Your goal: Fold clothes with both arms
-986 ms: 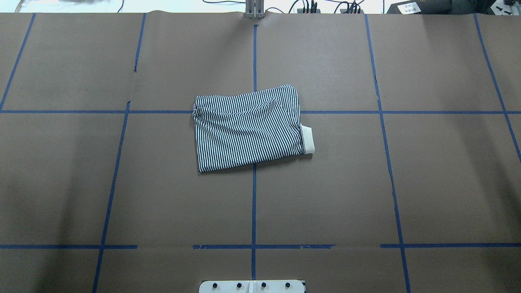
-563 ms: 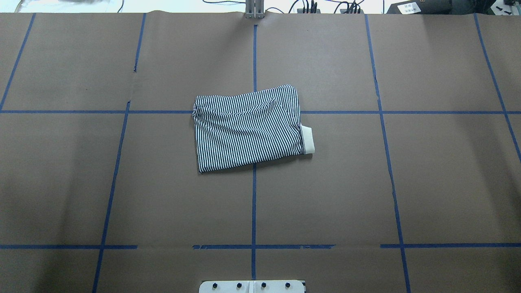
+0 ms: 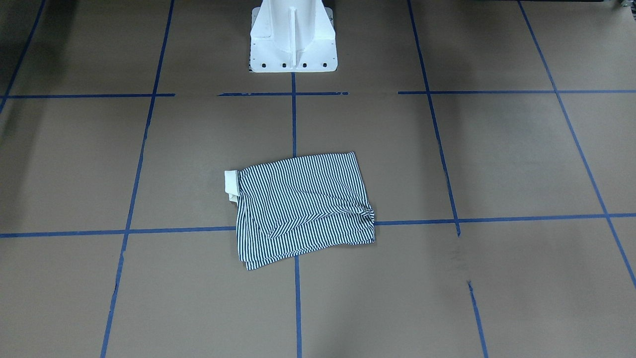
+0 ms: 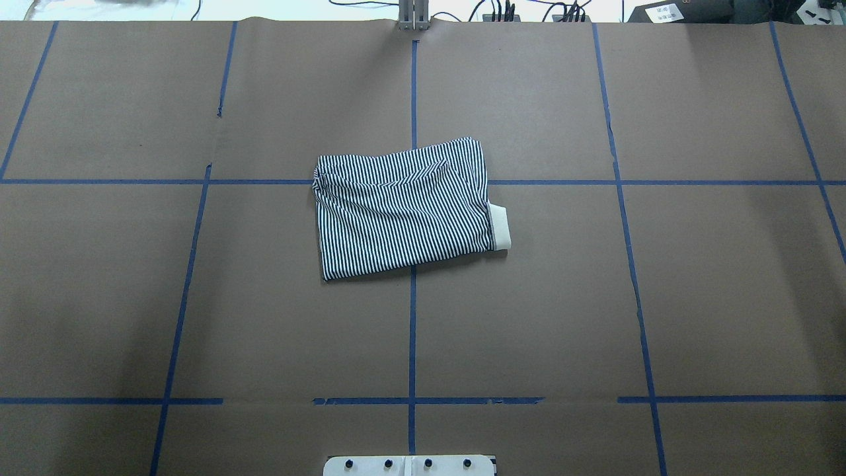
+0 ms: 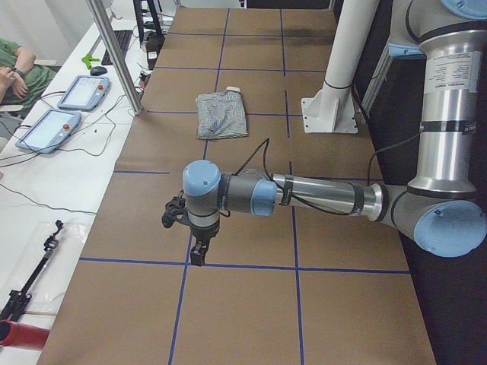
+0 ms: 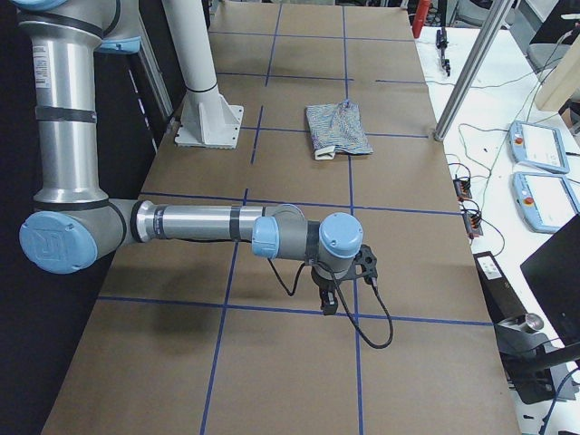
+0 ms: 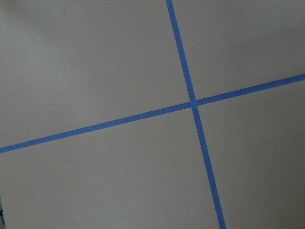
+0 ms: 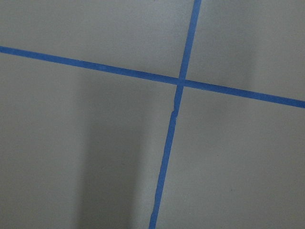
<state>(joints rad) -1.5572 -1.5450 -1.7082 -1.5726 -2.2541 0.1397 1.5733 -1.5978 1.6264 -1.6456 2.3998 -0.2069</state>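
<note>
We are seeing the striped polo shirt [image 4: 403,208] lying folded into a rough rectangle near the middle of the table [image 4: 727,297]. It is lying over the crossing of two blue tape lines [image 4: 661,182]. In the overhead view its white collar [image 4: 500,227] is sticking out from under the fold at about 4 o'clock of the bundle. A bunched corner, perhaps a sleeve, is sitting at about 9 o'clock. The top layer is showing a few slanted creases.

At 6 o'clock from the shirt in that same view, well apart from it, the white pedestal base [image 4: 410,465] is standing at the table's near edge.

Both arms are hanging far from the garment. The left arm [image 5: 319,196] is stretching over the table's left end. Its left gripper [image 5: 199,255] is pointing down well above the brown surface, close to a tape line. The right arm [image 6: 195,222] is stretching out in the same way at the opposite end, and the right gripper [image 6: 328,304] is also pointing down near a tape line. These grippers are showing only in the side views, small and dark, so we cannot tell whether their fingers are spread or closed. Each wrist camera is showing brown paper with a tape crossing.

Beside the table, two control pendants [image 5: 47,129] are lying on a white bench [image 5: 46,190], and a person's arm [image 5: 19,65] is resting at the edge of the left side view.
</note>
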